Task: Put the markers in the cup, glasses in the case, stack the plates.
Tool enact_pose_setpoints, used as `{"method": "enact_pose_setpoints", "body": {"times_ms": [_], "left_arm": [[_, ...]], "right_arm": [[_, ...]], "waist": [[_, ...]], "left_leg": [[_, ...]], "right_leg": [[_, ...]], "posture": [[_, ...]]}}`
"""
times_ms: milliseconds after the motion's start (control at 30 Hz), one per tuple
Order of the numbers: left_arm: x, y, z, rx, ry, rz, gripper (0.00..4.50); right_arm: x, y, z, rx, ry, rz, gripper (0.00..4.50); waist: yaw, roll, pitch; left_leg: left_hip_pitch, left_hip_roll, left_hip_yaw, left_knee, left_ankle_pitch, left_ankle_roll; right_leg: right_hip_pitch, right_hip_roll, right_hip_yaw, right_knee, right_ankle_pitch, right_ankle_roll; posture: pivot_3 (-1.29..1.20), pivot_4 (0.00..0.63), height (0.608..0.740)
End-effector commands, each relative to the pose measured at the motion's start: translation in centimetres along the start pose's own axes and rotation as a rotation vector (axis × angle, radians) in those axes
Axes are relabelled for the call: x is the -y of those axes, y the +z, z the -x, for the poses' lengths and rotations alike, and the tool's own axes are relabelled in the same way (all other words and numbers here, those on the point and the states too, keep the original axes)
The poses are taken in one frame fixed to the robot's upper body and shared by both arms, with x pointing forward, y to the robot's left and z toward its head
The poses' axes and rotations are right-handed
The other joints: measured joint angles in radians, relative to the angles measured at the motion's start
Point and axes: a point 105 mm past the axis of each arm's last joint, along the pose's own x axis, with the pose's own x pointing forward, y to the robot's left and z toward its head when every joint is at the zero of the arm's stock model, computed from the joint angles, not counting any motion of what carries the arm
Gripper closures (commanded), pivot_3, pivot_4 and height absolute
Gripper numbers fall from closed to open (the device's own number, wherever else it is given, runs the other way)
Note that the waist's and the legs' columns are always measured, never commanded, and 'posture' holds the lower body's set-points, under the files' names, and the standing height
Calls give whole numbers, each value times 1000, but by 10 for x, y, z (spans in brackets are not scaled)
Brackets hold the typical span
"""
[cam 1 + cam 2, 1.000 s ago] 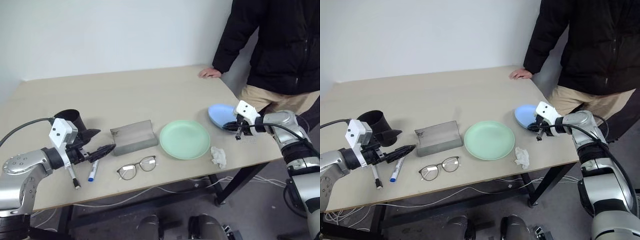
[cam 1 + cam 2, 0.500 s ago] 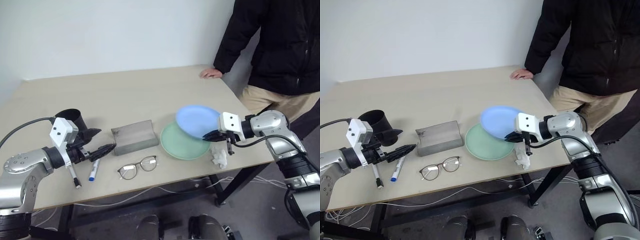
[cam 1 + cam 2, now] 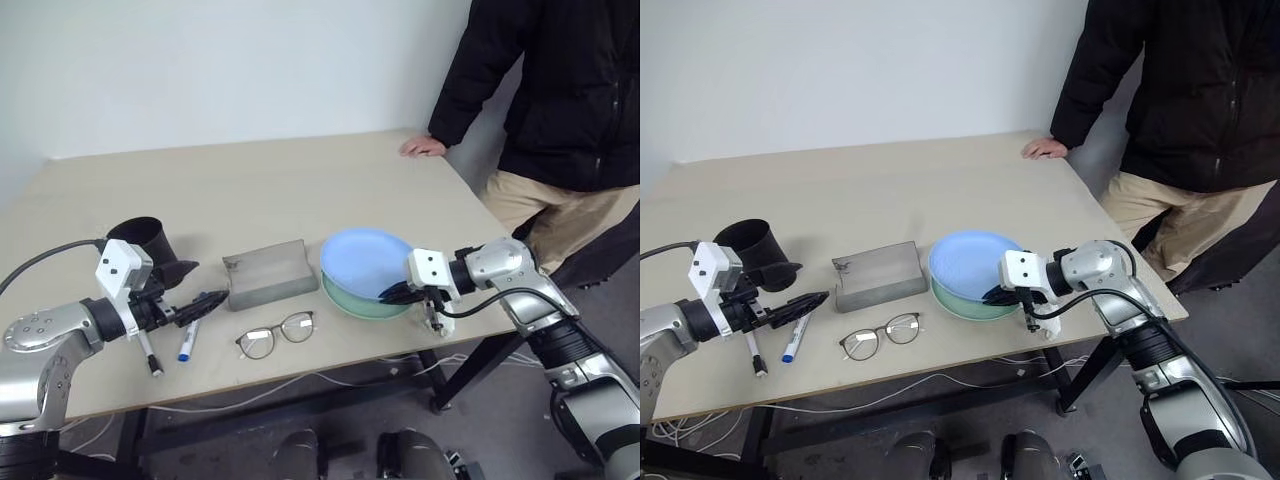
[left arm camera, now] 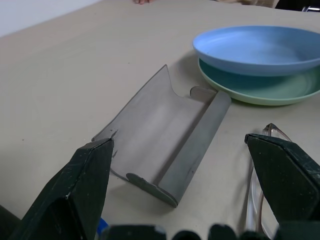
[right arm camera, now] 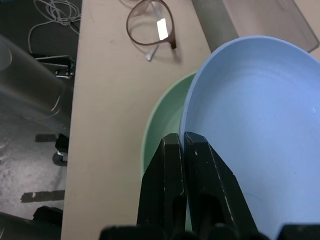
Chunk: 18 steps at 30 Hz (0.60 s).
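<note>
Blue plate (image 3: 366,259) held over the mint green plate (image 3: 352,302) by the right gripper (image 3: 392,294).

The right gripper's 2 fingers (image 5: 181,175) are pinched on the blue plate's near rim (it sits tilted, partly above the green plate). The left gripper (image 3: 205,300) spreads wide, holding nothing, with the grey case (image 4: 165,152) beyond it. Glasses (image 3: 275,335), 2 markers (image 3: 187,343) and the black cup (image 3: 141,237) are nearby; a person (image 3: 560,90) stands at the table's (image 3: 250,190) far corner.

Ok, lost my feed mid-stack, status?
Right gripper shut on blue plate, held over green plate. Left gripper open by markers. Nothing blocking.
</note>
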Motion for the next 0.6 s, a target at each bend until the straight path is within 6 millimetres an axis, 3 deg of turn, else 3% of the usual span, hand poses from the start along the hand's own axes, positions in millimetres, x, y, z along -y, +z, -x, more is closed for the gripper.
{"method": "enact_pose_setpoints", "body": {"times_ms": [33,433,567,600], "left_arm": [[-1,16,7,43,8,-47,0],[-6,19,10,39,13,-57,0],[-6,21,10,45,6,-56,0],[-5,21,11,46,1,-53,0]], "right_arm": [[0,4,1,8,-13,31,4460],[-6,-8,-7,-9,-22,-10,4460],[3,-4,2,2,-72,-35,3561],[4,-2,5,13,-79,-44,3162]], "waist": [[0,0,0],[0,0,0],[0,0,0],[0,0,0]], "left_leg": [[0,0,0,0,0,0],[0,1,0,0,0,0],[0,1,0,0,0,0],[0,1,0,0,0,0]], "right_leg": [[0,0,0,0,0,0],[0,0,0,-1,0,0],[0,0,0,-1,0,0],[0,0,0,-1,0,0]], "posture": [[0,0,701],[0,0,701],[0,0,701],[0,0,701]]}}
